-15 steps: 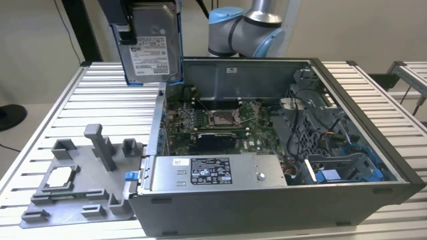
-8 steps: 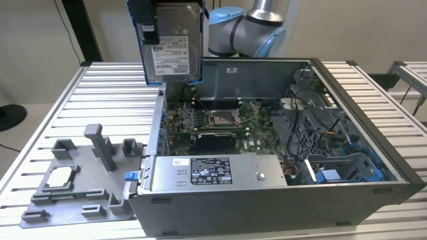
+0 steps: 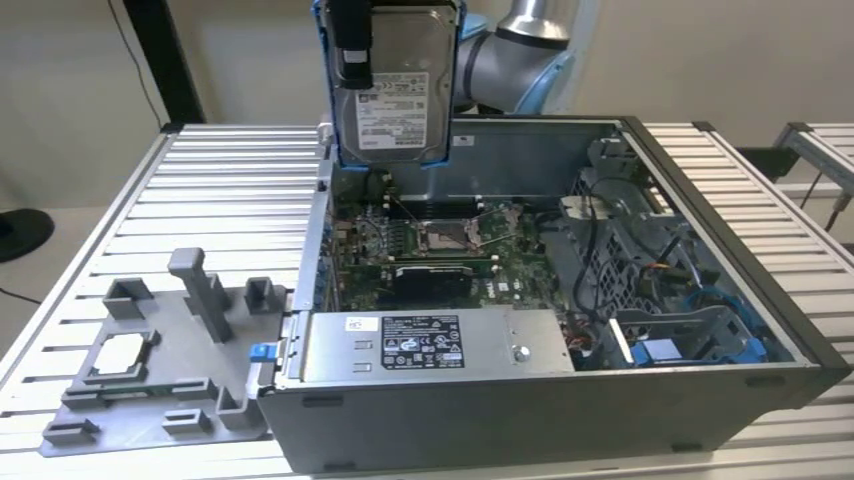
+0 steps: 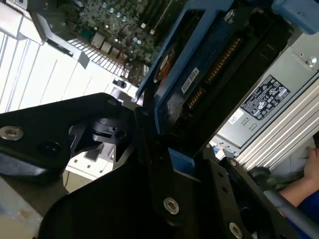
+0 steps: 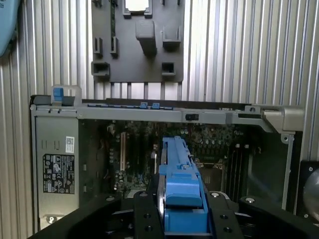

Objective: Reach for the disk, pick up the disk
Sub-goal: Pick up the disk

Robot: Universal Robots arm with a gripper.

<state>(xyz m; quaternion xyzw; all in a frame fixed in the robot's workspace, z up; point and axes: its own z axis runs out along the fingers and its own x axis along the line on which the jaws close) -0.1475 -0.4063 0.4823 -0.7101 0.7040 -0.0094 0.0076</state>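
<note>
Disk (image 3: 394,95): top centre of the exterior view — you see it upright, label outward, above the open computer case (image 3: 694,380).
Jaws: clamped on the disk, holding it clear of the case.
Table (image 3: 227,170): grey fixture plate (image 3: 147,370) at lower left.
</note>
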